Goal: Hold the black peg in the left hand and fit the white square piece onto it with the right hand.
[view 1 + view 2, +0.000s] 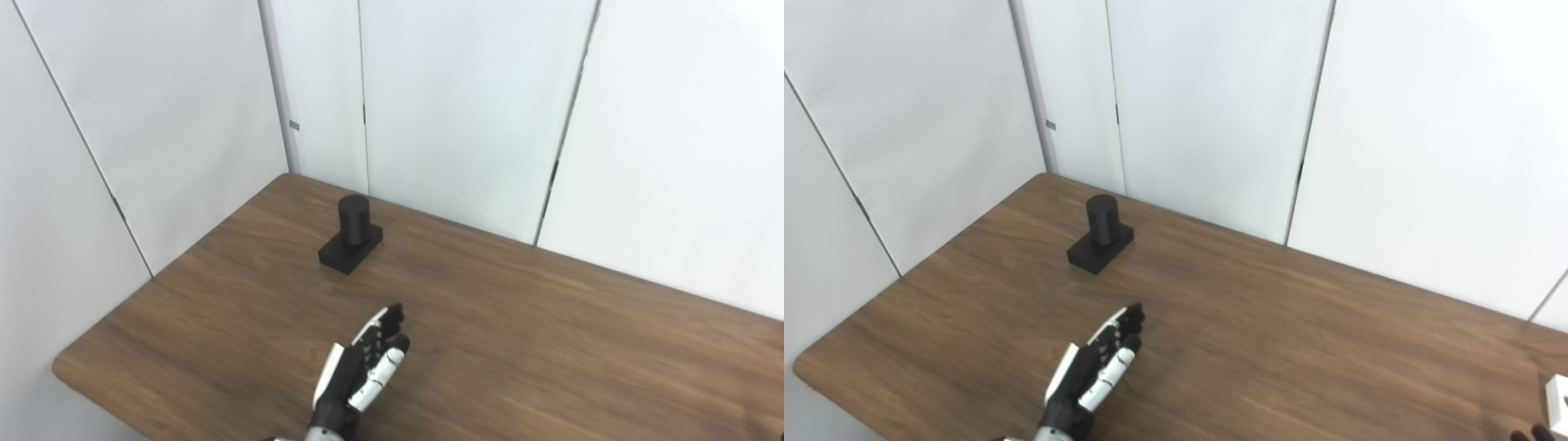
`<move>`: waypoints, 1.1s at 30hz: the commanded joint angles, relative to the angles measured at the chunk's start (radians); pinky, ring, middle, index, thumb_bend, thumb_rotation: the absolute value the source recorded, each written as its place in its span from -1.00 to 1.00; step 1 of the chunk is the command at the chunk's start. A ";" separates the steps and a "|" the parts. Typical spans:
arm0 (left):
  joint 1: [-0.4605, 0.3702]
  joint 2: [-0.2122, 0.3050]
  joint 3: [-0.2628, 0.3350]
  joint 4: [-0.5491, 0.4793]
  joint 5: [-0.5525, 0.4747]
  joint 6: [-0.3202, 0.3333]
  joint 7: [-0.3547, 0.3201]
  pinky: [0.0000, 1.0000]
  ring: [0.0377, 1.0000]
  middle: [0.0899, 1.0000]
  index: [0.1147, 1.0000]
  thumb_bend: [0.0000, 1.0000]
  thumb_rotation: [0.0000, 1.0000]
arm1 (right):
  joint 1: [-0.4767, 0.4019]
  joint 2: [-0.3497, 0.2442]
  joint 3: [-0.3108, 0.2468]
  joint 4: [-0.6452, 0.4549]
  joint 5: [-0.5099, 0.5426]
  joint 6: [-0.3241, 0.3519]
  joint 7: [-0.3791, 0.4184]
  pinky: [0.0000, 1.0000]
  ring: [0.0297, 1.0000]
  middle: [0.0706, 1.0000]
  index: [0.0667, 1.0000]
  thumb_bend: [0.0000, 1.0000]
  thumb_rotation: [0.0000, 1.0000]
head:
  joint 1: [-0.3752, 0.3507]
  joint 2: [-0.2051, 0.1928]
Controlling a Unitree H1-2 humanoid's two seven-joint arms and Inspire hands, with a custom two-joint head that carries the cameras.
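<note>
A black peg (353,228), a short upright cylinder on an oblong black base, stands on the wooden table (551,343) toward its far left corner. My left hand (362,370) hovers over the table's near side, well short of the peg, open with fingers stretched toward it and holding nothing. The white square piece (1557,397) shows only in the right eye view, cut off by the right edge near the table's front. Just below it, dark fingertips (1528,434) of my right hand (1532,435) poke in at the bottom edge; the rest of that hand is hidden.
White wall panels (465,104) close in the table at the back and on the left. The table's rounded front-left corner (64,367) lies to the left of my left hand.
</note>
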 commanded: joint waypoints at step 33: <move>-0.440 0.198 0.252 0.255 1.059 0.321 -0.208 0.82 0.90 0.87 0.73 0.69 0.29 | 0.055 -0.035 0.059 -0.011 -0.038 -0.036 -0.002 0.28 0.71 0.75 0.84 0.72 1.00 | -0.030 0.010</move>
